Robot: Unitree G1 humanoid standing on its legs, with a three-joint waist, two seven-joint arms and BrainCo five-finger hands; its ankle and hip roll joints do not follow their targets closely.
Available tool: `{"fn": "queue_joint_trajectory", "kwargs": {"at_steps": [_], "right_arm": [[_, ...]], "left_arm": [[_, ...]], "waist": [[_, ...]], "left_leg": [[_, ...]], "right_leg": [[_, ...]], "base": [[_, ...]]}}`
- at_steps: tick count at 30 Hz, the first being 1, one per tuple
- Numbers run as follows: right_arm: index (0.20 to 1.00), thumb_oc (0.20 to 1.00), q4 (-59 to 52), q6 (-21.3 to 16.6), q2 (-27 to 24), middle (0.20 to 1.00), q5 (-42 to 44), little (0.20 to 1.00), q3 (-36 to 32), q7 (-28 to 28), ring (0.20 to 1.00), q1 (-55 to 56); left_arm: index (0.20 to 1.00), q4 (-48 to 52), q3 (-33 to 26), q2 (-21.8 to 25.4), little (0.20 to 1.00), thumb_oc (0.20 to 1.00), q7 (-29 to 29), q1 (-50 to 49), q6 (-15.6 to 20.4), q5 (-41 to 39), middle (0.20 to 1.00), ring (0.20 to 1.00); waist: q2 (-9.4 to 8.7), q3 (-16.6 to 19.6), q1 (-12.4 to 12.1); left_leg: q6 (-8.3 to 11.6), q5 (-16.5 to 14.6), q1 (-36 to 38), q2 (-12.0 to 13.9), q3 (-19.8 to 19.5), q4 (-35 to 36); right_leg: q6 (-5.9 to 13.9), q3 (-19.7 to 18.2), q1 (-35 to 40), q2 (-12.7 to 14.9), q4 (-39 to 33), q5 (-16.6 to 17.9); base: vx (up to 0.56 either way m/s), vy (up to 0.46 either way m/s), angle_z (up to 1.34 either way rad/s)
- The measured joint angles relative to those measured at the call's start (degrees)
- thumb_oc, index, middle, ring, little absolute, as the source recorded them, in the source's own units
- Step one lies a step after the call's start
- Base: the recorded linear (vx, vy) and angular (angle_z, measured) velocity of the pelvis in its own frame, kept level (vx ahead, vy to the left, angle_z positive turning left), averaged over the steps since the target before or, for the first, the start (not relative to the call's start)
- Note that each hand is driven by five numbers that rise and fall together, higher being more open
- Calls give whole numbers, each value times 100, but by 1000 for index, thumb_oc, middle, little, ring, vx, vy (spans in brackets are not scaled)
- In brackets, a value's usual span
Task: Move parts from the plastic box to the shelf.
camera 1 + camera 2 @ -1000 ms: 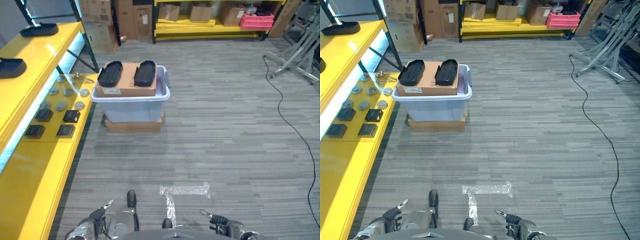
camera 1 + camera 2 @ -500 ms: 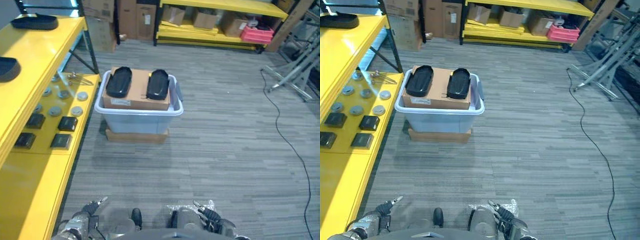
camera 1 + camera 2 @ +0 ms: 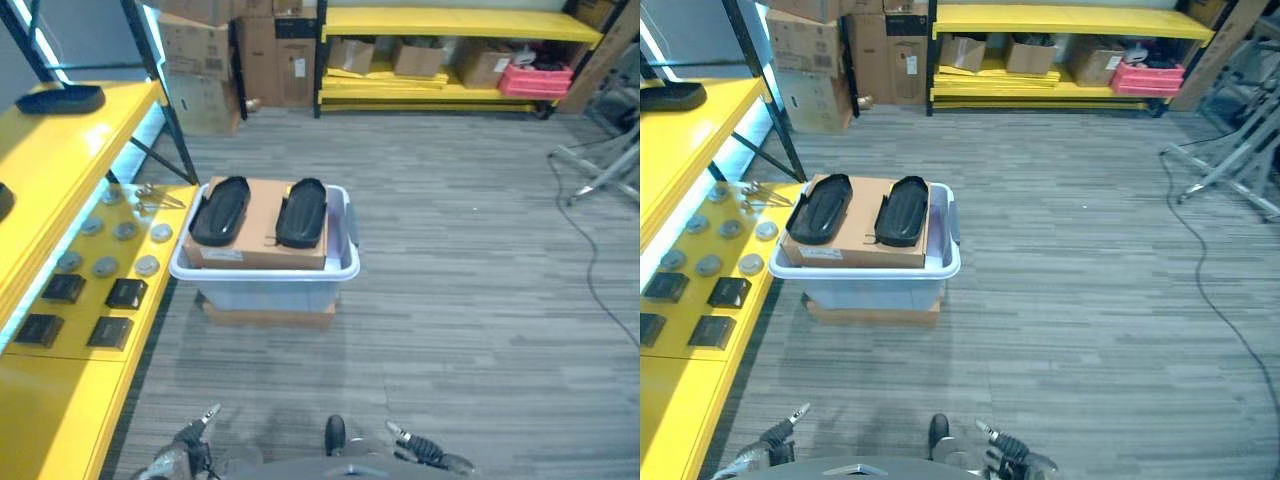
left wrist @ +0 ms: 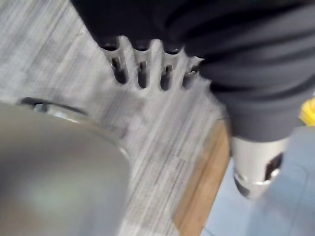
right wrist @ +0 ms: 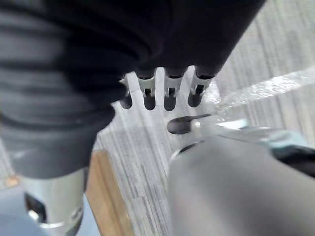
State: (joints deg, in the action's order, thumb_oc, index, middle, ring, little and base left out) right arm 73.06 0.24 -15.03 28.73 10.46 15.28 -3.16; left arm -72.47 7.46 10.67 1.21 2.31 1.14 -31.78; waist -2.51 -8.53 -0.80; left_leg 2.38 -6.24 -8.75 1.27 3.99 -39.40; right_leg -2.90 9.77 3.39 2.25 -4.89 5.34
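Two black parts (image 3: 260, 211) on cardboard box (image 3: 262, 231) | label (image 3: 222, 254) unreadable | plastic box (image 3: 265, 272)

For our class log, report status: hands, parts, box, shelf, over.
Left hand and right hand low, open, empty. Two black parts on cardboard in box, shelf beside it. Nothing in the way.

1. The cardboard box (image 3: 262, 222) hides what is inside the plastic box (image 3: 265, 270).
2. The small round parts (image 3: 105, 266) on the shelf (image 3: 60, 400) are too tiny to name.
3. The left hand (image 3: 183, 455) is cut off.
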Motion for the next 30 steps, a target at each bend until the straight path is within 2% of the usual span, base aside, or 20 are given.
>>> {"fn": "queue_joint_trajectory", "kwargs": {"at_steps": [1,2,3,4,5,6,8,10,11,14,15,16,17,18,19,22,24,25,28,30], "right_arm": [[1000,1000,-1,-8,-27,1000,-9,1000,12,-31,1000,-77],[1000,1000,4,-25,-53,1000,-18,1000,12,-79,1000,-83],[1000,1000,-3,-62,-54,1000,-25,1000,18,-94,1000,-117],[1000,1000,-14,-147,-52,1000,-24,1000,17,-93,1000,-139],[1000,1000,-16,-232,-56,1000,-22,1000,13,-96,1000,-175],[1000,1000,-23,-388,-96,1000,-23,1000,15,-112,1000,-183],[1000,1000,-26,-512,-143,1000,-133,1000,19,-234,1000,-234],[1000,1000,-25,-839,-171,1000,-667,1000,250,-650,1000,-228],[1000,1000,-65,-976,-190,1000,-658,1000,306,-808,1000,-220],[1000,1000,-361,-1205,-250,1000,-538,1000,266,-1091,1000,-158],[1000,1000,-706,-1340,-345,1000,-541,1000,218,-1256,1000,-59],[1000,1000,-929,-1426,-348,1000,-542,1000,211,-1341,1000,-51],[1000,1000,-1210,-1517,-385,1000,-544,1000,216,-1414,1000,-36],[1000,1000,-1543,-1630,-377,1000,-551,1000,254,-1518,1000,-12],[1000,1000,-1886,-1743,-376,1000,-559,1000,275,-1593,1000,68],[1000,1000,-2216,-1884,-369,1000,-561,1000,286,-1808,1000,19],[1000,1000,-2312,-1898,-372,1000,-563,1000,341,-1957,1000,-173],[1000,1000,-2422,-1896,-374,1000,-577,1000,391,-2079,1000,-303],[1000,1000,-2656,-1833,-396,1000,-657,1000,386,-2484,1000,-471],[1000,1000,-2778,-1727,-476,1000,-655,1000,371,-2707,1000,-599]], "left_arm": [[1000,30,0,3,1000,1000,-2,-3,2,0,1000,1000],[1000,79,4,4,1000,1000,-3,-31,18,-3,1000,1000],[1000,115,-4,19,1000,1000,-4,-27,26,-6,1000,1000],[1000,98,-9,38,1000,1000,-4,-125,39,-9,1000,1000],[1000,103,-5,48,1000,1000,-8,-142,68,-10,1000,1000],[1000,85,-16,59,1000,1000,-11,-155,89,-10,1000,1000],[1000,61,-36,70,1000,1000,-18,-149,138,-4,1000,1000],[1000,12,-114,110,1000,1000,-16,-67,129,76,1000,1000],[1000,-14,-110,141,1000,1000,-14,-79,130,162,1000,1000],[1000,-18,-46,169,1000,1000,-7,14,136,365,1000,1000],[1000,-10,20,153,1000,1000,5,90,142,420,1000,1000],[1000,-13,53,207,1000,1000,30,175,142,479,1000,1000],[1000,45,190,297,1000,1000,110,228,151,497,1000,1000],[1000,140,318,459,1000,1000,197,242,156,497,1000,1000],[1000,331,400,720,1000,1000,239,316,182,496,1000,1000],[1000,433,507,1069,1000,1000,236,535,196,495,1000,1000],[1000,473,565,1184,1000,1000,230,617,267,494,1000,1000],[1000,542,570,1206,1000,1000,243,560,310,484,1000,1000],[1000,670,552,1043,1000,1000,168,196,302,463,1000,1000],[1000,659,564,841,1000,1000,-19,-107,232,527,1000,1000]], "waist": [[6,-15,-30],[34,-33,-9],[38,-37,1],[36,-39,-10],[40,-53,8],[38,-112,-27],[10,-225,-82],[-94,-285,-101],[-157,-319,-121],[-117,-306,-83],[58,-383,-28],[73,-461,7],[147,-513,32],[163,-520,79],[90,-511,79],[-36,-506,130],[-32,-515,171],[-45,-503,95],[-54,-458,-4],[-79,-368,-89]], "left_leg": [[6,-9,-116,36,99,403],[7,29,-135,36,174,1297],[-1,121,-131,40,205,1815],[56,248,-149,18,245,2324],[110,442,-96,23,232,2770],[156,877,-123,99,169,3338],[166,1088,-113,168,46,3613],[80,1144,7,178,120,3672],[39,1157,94,144,159,3663],[-63,1126,423,55,334,3628],[-322,895,791,87,402,3838],[-343,924,969,68,393,4075],[-456,997,1063,99,385,4210],[-430,1063,1092,39,379,4260],[-423,1025,1064,-92,371,4271],[-463,1048,954,-282,176,4263],[-475,1015,991,-348,105,4269],[-461,947,1069,-401,94,4266],[-396,826,1321,-513,56,4272],[-404,780,1383,-635,39,4272]], "right_leg": [[-15,24,52,-10,-16,-71],[74,120,104,-58,19,-87],[80,140,145,-94,22,-97],[180,130,204,-131,19,-186],[149,154,257,-175,20,-173],[82,172,321,-309,22,-278],[127,180,435,-372,22,-349],[132,225,515,-357,23,-416],[113,234,571,-325,23,-472],[232,313,652,-306,66,-630],[400,359,463,-283,749,-887],[466,352,187,-181,1448,-1082],[565,349,-282,-65,2356,-1249],[667,300,-612,134,2738,-1386],[703,157,-781,348,2322,-1397],[793,-144,-953,624,1518,-1235],[863,-323,-948,624,1176,-964],[859,-298,-894,638,1117,-805],[835,-259,-350,538,674,-574],[854,-264,46,566,199,-204]], "base": [[372,149,17],[242,130,7],[220,125,1],[102,65,-5],[221,177,-6],[209,204,-7],[181,211,-6],[112,127,-1],[108,120,3],[158,180,15],[184,90,20],[192,3,19],[99,-120,20],[95,-157,25],[73,-142,31],[82,-134,39],[170,-124,33],[243,-101,5],[259,-68,3],[135,-8,4]]}}
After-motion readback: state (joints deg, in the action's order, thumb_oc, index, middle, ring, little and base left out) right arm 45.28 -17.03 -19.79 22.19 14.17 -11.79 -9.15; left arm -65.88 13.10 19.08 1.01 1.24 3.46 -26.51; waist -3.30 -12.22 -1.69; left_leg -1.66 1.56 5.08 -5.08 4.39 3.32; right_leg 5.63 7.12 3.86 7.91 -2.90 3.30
